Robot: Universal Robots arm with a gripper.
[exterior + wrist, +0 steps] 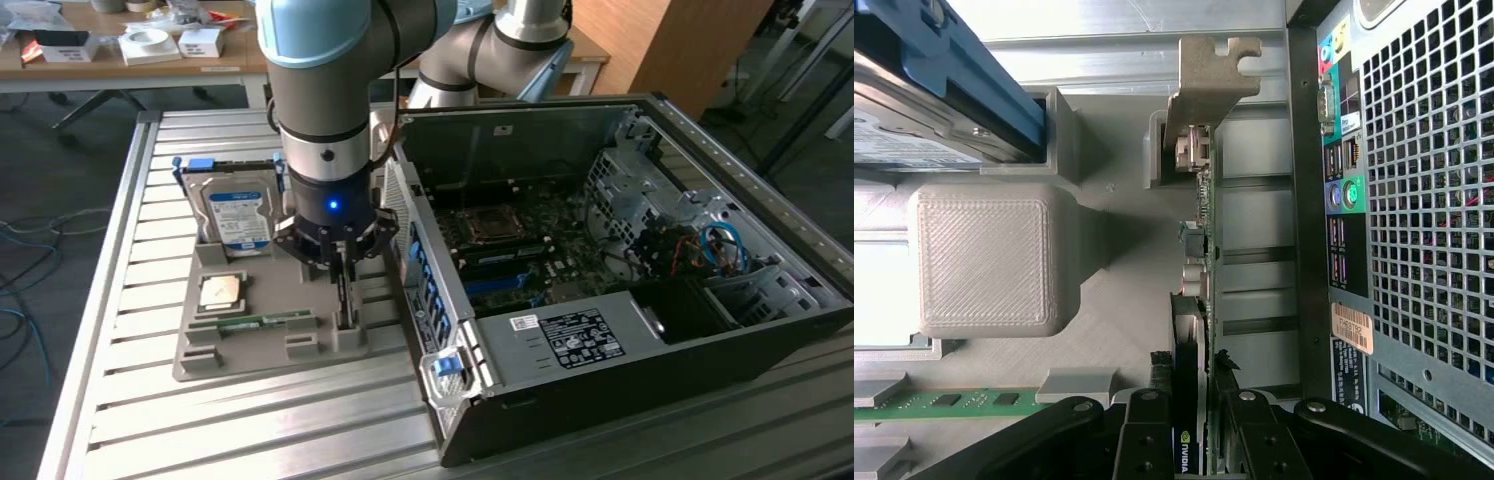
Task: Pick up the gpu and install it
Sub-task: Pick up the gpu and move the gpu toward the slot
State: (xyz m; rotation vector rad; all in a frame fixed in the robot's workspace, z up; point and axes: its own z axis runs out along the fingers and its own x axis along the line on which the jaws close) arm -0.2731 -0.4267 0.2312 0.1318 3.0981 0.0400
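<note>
We see the gripper (342,264) closed narrowly on the gpu (1189,330), which stands upright at the tray's (254,300) edge beside the case (561,340).

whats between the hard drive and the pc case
The gpu, standing on edge in the grey holder with the pincer gripping it, as the exterior view shows.

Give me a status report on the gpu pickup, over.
Copy: hand down, shut on gpu top edge. Card stands on edge in grey holder, not lifted. Computer case close alongside.
</note>
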